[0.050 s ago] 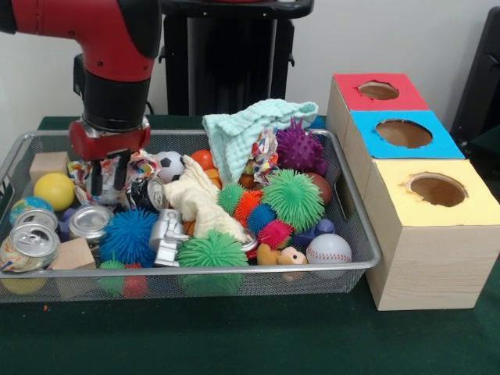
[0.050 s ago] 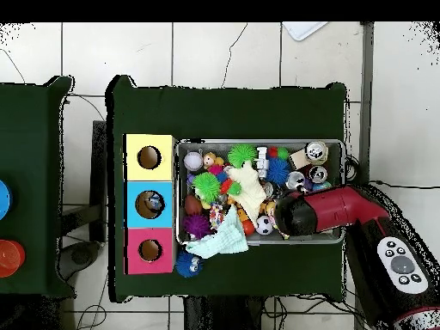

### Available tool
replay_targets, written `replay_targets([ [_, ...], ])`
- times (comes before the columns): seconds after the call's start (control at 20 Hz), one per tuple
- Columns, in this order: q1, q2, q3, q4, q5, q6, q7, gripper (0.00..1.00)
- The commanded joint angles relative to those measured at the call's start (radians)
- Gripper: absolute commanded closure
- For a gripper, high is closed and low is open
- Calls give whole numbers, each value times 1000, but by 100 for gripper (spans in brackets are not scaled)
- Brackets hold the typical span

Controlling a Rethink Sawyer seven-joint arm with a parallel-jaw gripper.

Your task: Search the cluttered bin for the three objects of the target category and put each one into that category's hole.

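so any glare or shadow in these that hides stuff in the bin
Front view: soft, even light; small highlights on the can tops, nothing washed out; the gripper reaches down among the clutter, hiding what lies behind it. Overhead view: the arm covers one end of the bin; the contents show small but can be told apart.

The bin (image 1: pixel 355 226) is packed wall to wall with cans (image 1: pixel 35 241), spiky balls (image 1: pixel 293 199), blocks (image 1: pixel 48 164) and a towel (image 1: pixel 250 129) heaped at its far side, leaving no bare floor, while the three box holes (image 1: pixel 404 133) beside it stand unobstructed from above.
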Motion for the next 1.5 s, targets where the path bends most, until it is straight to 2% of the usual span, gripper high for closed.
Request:
replay_targets([
  [0.05, 11, 11, -33, 53, 17, 64, -22, 0],
  [0.75, 2, 32, -26, 29, 61, 113, -83, 0],
  [1.05, -28, 111, -14, 17, 90, 121, -100, 0],
  [1.3, -52, 189, -7, 5, 155, 191, -134, 0],
  [1.5, -71, 224, -5, 7, 197, 246, -186, 0],
])
